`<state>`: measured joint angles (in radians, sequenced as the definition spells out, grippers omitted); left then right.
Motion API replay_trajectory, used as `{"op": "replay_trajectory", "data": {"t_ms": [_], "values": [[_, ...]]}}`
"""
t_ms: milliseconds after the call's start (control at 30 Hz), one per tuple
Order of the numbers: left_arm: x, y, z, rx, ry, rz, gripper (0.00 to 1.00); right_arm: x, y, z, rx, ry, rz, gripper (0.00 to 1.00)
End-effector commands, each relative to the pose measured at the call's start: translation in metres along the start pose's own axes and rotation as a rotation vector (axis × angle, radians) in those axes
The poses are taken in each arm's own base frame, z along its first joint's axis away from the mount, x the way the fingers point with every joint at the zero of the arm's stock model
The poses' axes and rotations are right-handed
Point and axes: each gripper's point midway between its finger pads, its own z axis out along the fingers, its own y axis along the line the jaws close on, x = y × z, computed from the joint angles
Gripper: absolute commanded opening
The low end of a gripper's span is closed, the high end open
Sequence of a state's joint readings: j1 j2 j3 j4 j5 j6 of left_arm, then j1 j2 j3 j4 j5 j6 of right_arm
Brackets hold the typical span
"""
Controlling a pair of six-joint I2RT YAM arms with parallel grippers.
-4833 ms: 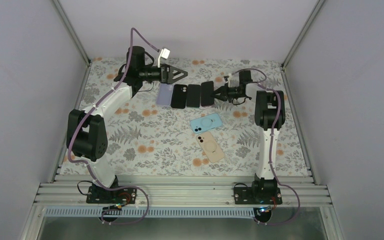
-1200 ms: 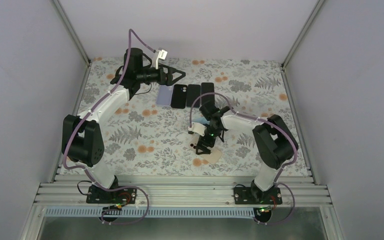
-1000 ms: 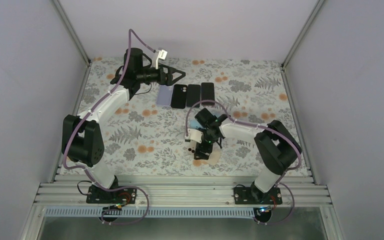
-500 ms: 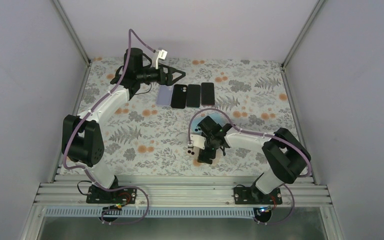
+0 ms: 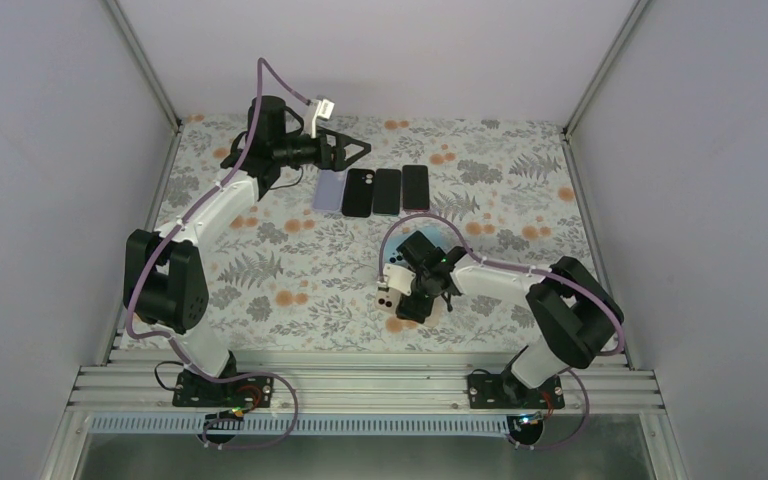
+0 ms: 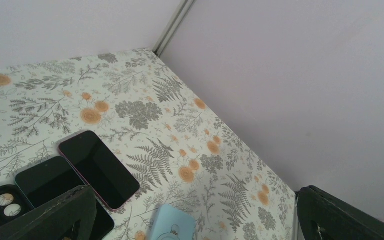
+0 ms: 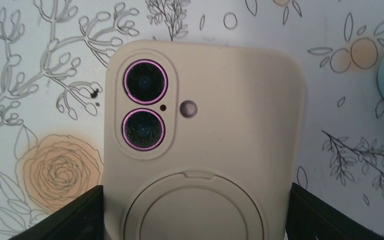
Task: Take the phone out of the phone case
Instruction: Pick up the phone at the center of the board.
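Top view: the right tool [image 5: 409,306] hangs over the near desk [image 5: 290,270], hiding the phone case [image 7: 205,150]. The left tool [image 5: 352,149], jaws spread, is far off by the row of phones [image 5: 387,190]. The left wrist view adds only a blue case [image 6: 172,222]. The right wrist view alone shows the phone [image 7: 145,81] face down in its case. Its long axis runs between the fingers [image 7: 65,215] flanking its edges; whether they press, I cannot tell.
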<state>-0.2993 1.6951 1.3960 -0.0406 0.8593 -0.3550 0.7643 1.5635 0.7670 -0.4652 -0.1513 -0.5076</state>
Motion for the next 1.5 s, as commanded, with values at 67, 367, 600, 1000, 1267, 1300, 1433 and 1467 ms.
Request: {"op": "replay_trajectory", "data": {"t_ms": [67, 367, 600, 1000, 1267, 1300, 1433, 1467], "values": [[-0.007, -0.003, -0.002, -0.018, -0.016, 0.043, 1.00, 0.012, -0.003, -0.016, 0.007, 0.071, 0.028, 0.48], [0.010, 0.003, -0.007, -0.060, 0.036, 0.149, 1.00, -0.027, 0.005, -0.039, -0.120, -0.100, 0.049, 0.43], [0.042, 0.002, -0.032, -0.104, 0.102, 0.296, 1.00, -0.042, -0.001, -0.059, -0.198, -0.196, 0.089, 0.42], [0.120, -0.050, -0.093, 0.089, 0.377, 0.845, 1.00, -0.068, 0.004, -0.078, -0.301, -0.318, 0.066, 0.39], [0.188, -0.088, -0.094, 0.278, 0.527, 1.274, 1.00, -0.078, 0.009, -0.082, -0.369, -0.339, 0.056, 0.40], [0.192, -0.092, -0.091, 0.291, 0.527, 1.329, 1.00, -0.079, 0.010, -0.083, -0.375, -0.339, 0.057, 0.40], [0.208, -0.106, -0.081, 0.344, 0.537, 1.527, 0.95, -0.078, 0.015, -0.085, -0.402, -0.341, 0.056, 0.40], [0.211, -0.109, -0.078, 0.356, 0.536, 1.574, 0.92, -0.078, 0.016, -0.086, -0.408, -0.340, 0.056, 0.41]]}}
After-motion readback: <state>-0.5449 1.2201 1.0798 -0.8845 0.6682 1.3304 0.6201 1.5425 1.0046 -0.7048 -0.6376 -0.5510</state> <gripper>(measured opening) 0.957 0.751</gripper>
